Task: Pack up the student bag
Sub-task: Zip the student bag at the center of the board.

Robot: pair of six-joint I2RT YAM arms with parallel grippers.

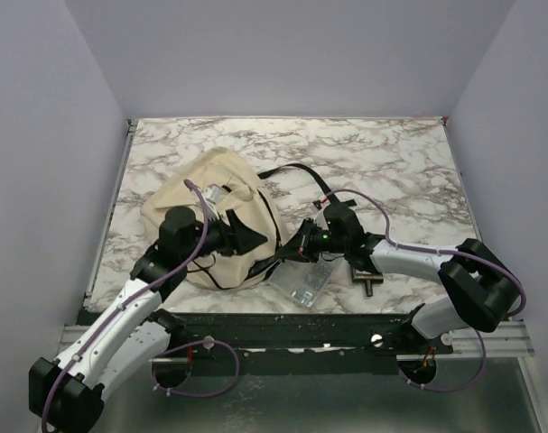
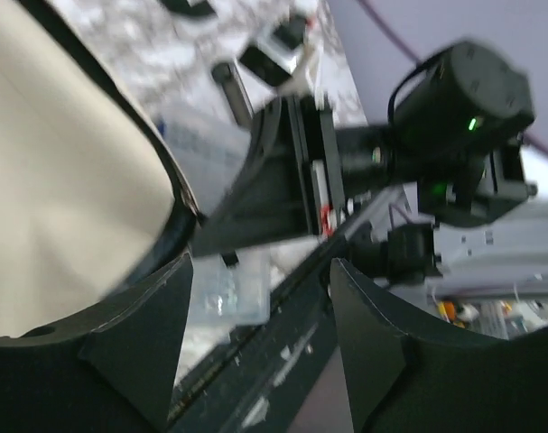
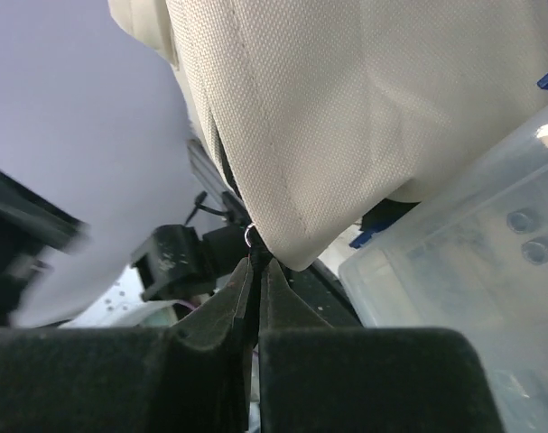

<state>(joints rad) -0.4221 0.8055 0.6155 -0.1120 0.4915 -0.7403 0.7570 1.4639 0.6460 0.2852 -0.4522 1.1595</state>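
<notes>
From above, the left arm (image 1: 120,320) rises from the near left corner and bends inward, its left fingers (image 1: 246,236) lying over the near right part of the student bag (image 1: 201,194). The right arm (image 1: 418,257) reaches leftward low across the near edge, with its right fingers (image 1: 296,244) at the bag's right side. The bag sits left of centre on the marbled tabletop (image 1: 391,162), its black strap (image 1: 296,171) trailing off to the right. A clear pouch (image 1: 301,281) lies at the near edge under the right wrist, with a small T-shaped metal piece (image 1: 367,281) just to its right. Pale walls (image 1: 39,135) close three sides; the far and right parts of the tabletop are bare. In the left wrist view the left fingers stand wide apart, holding nothing, with cream fabric to their left and the other wrist beyond. In the right wrist view the right fingers are pinched together on the bag's lower corner, beside a small ring.
</notes>
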